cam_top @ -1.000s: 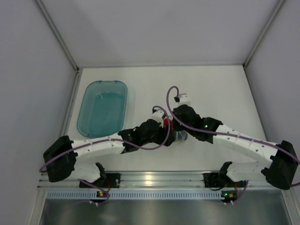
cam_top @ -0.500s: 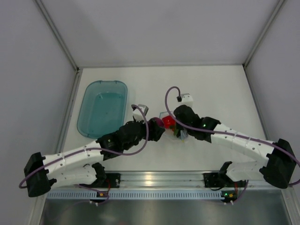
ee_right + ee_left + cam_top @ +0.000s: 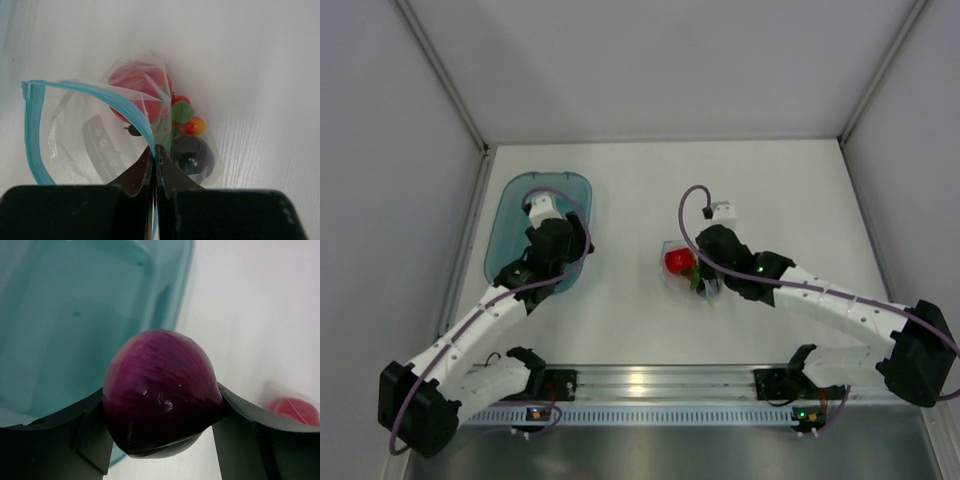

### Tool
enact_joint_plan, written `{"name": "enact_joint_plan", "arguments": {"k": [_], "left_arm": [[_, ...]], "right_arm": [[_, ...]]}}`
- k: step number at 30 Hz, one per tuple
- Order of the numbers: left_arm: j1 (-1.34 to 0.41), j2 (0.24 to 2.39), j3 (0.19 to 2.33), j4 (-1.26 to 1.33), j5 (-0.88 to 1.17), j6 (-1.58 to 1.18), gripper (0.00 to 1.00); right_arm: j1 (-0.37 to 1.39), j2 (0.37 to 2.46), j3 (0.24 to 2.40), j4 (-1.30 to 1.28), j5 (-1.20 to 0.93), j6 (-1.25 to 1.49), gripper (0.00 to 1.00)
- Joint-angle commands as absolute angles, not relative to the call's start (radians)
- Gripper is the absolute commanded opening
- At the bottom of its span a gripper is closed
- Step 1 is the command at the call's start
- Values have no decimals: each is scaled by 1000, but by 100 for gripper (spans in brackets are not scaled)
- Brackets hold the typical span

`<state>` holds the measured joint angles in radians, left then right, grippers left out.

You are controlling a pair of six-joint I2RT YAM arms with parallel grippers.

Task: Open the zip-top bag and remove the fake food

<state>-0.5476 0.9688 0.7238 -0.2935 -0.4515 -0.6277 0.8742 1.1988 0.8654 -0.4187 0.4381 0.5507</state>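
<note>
The left gripper [image 3: 162,412] grasps a purple toy onion [image 3: 160,390]. Its two black fingers press against the opposite flanks of the piece. The onion is bulbous and glossy, with fine lengthwise ribs moulded into the plastic, and it darkens towards the underside. It hangs over the right-hand part of the teal tub [image 3: 55,340]. The tub is a translucent, smooth-walled rectangular basin with rounded corners.

The zip-top bag [image 3: 75,130] lies on the white table [image 3: 250,60], to the right of the tub and well apart from it. The bag is a thin, clear, crinkled film pouch. A light blue zip strip [image 3: 31,125] runs along its mouth, and the mouth gapes.

The right gripper [image 3: 156,155] is clenched on the bag. Its jaws meet on the film where the blue strip reaches them.

The following fake food sits inside the pouch, at the end farther from the tub:
- a smooth red ball [image 3: 135,90], pressed against the film;
- a dark, shiny, rounded piece [image 3: 192,155], just beside the fingertips;
- a small green-orange-red cluster [image 3: 186,116], between the ball and the dark piece.
</note>
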Motion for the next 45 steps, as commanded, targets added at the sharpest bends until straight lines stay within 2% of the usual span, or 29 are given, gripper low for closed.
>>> {"name": "enact_joint_plan", "arguments": {"k": [1, 7, 10, 13, 15, 18, 19, 24, 29, 35, 38, 41, 43, 45], "left_arm": [[-425, 1020, 769, -347, -434, -635, 0], [-282, 1202, 813, -344, -440, -637, 5], [-235, 1290, 839, -341, -442, -631, 16], [-212, 1354, 859, -337, -427, -624, 42], [-203, 1373, 861, -337, -417, -627, 74], [-198, 1378, 862, -339, -402, -634, 94], [-198, 1373, 864, -339, -400, -630, 98], [-196, 1293, 865, -341, -347, -617, 98], [-216, 1181, 864, -339, -117, -614, 98], [-432, 1005, 880, -337, -54, -652, 95], [-549, 933, 900, -336, -74, -684, 82], [-655, 899, 933, -330, -81, -704, 62], [-713, 900, 954, -327, -75, -712, 52], [-744, 916, 968, -315, -72, -721, 49]], "right_arm": [[858, 1174, 907, -379, 417, 538, 0], [857, 1111, 868, -316, 388, 564, 0], [859, 1098, 874, -318, 362, 563, 0], [859, 1104, 893, -328, 339, 557, 0], [857, 1114, 902, -340, 316, 549, 0], [857, 1118, 920, -356, 307, 557, 0], [857, 1117, 925, -360, 305, 560, 0], [857, 1115, 953, -394, 284, 577, 0], [857, 1118, 1002, -425, 270, 604, 0], [859, 1121, 1023, -404, 256, 636, 0], [859, 1124, 1011, -371, 235, 673, 0], [859, 1127, 983, -321, 216, 721, 0], [859, 1129, 962, -301, 210, 758, 0], [859, 1137, 944, -270, 201, 773, 0]]}}
